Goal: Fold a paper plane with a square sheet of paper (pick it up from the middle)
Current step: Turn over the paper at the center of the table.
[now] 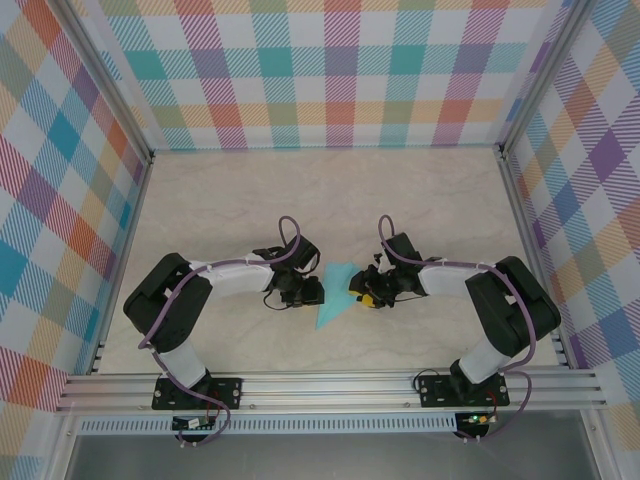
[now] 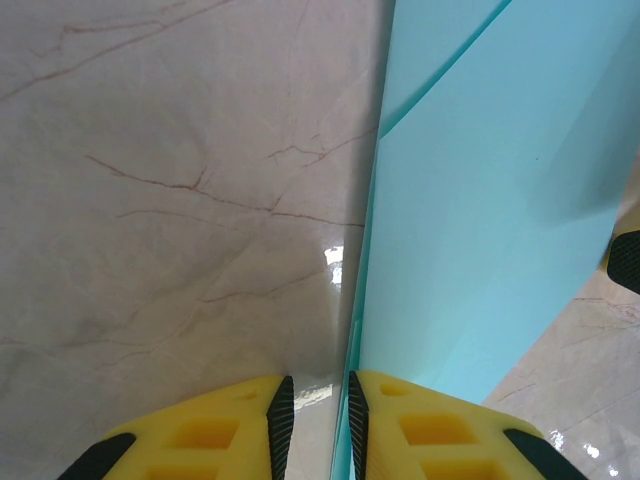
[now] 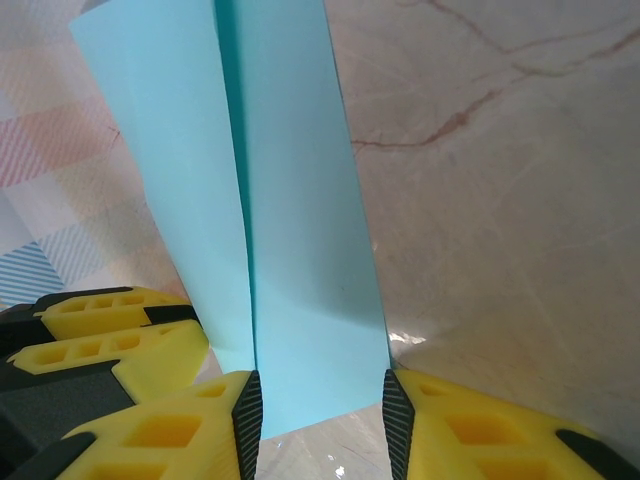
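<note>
The paper plane (image 1: 335, 295) lies on the desk (image 1: 330, 200) between the 2 arms, a light cyan pointed shape with its narrow tip toward the near edge. Both grippers meet it at its middle, 1 from each side. The left gripper (image 2: 318, 405) has its fingers (image 2: 420, 440) drawn to a narrow slit, and the paper's raised left edge runs straight into that slit; whether the pads actually bite the sheet I cannot tell. The right gripper (image 3: 322, 405) has its fingers spread apart, straddling the end of the folded strip, whose centre crease (image 3: 248, 250) runs away from the camera. The step looks like securing the folded layers at the middle. To do it well, the left fingers should probably clamp only once every layer sits between the pads. The right side should stay low and square to the crease, because the thin sheet could slide on the glossy desk, and the 2 grippers are close enough to collide.
</note>
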Controlling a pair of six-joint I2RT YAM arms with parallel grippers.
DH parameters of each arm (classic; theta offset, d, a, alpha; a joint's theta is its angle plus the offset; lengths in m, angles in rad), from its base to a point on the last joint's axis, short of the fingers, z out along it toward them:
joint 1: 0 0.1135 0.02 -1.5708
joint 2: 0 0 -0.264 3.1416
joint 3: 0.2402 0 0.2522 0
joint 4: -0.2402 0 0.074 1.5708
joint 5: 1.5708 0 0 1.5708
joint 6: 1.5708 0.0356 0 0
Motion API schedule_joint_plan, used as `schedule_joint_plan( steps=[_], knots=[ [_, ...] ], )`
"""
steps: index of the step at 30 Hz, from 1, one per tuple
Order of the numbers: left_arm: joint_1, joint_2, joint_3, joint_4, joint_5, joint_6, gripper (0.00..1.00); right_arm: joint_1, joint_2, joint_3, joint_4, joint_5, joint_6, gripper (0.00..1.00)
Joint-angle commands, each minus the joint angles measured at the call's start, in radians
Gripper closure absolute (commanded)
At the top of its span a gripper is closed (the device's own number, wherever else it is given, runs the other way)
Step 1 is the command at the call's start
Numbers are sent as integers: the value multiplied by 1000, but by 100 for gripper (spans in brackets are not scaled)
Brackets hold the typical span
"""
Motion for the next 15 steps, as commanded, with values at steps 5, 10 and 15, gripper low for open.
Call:
schedule_joint_plan(
  steps=[5, 10, 15],
  knots=[
    [-5, 47, 0, 64, 16, 12, 75, 11, -3, 16, 36, -18, -15, 59],
    [-4, 54, 6, 62, 16, 10, 75, 11, 11, 22, 51, -26, -4, 59],
    [-4, 58, 9, 62, 13, 11, 75, 11, 17, 38, 49, -32, -5, 58]
  ],
)
